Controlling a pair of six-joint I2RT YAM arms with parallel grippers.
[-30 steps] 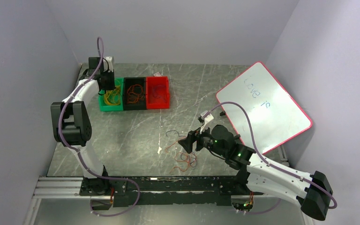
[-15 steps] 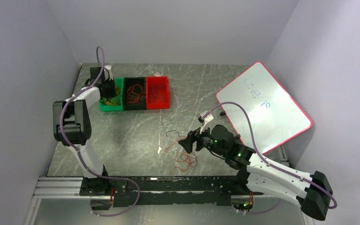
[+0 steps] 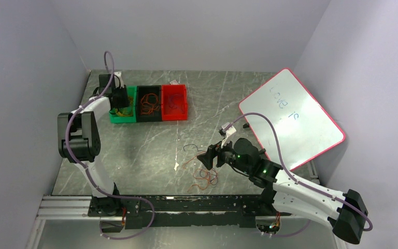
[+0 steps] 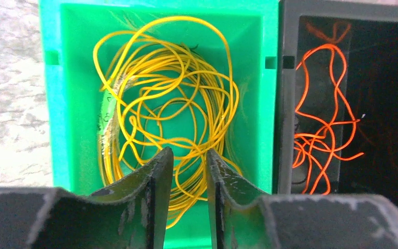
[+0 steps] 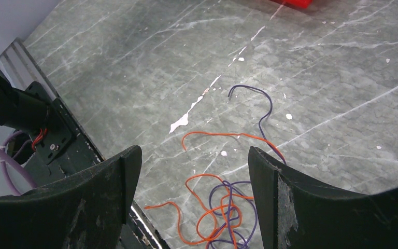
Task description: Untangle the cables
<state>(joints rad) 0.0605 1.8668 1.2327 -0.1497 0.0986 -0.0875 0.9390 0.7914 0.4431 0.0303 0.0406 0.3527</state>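
A heap of yellow cables lies in the green bin. My left gripper hangs just over it, its jaws a narrow gap apart, with the yellow loops showing through the gap and nothing pinched. From above, the left gripper is at the bin's far end. A tangle of orange and dark purple cables lies on the table near the front edge. My right gripper is wide open above this tangle, not touching it. One dark cable trails away from the tangle.
A black bin holding orange cables sits beside the green one, and a red bin follows it. A pink-framed whiteboard lies at the right. The table's front rail is close to the tangle.
My left gripper has come down over the green bin and its jaws have parted from shut. The right arm has not moved.
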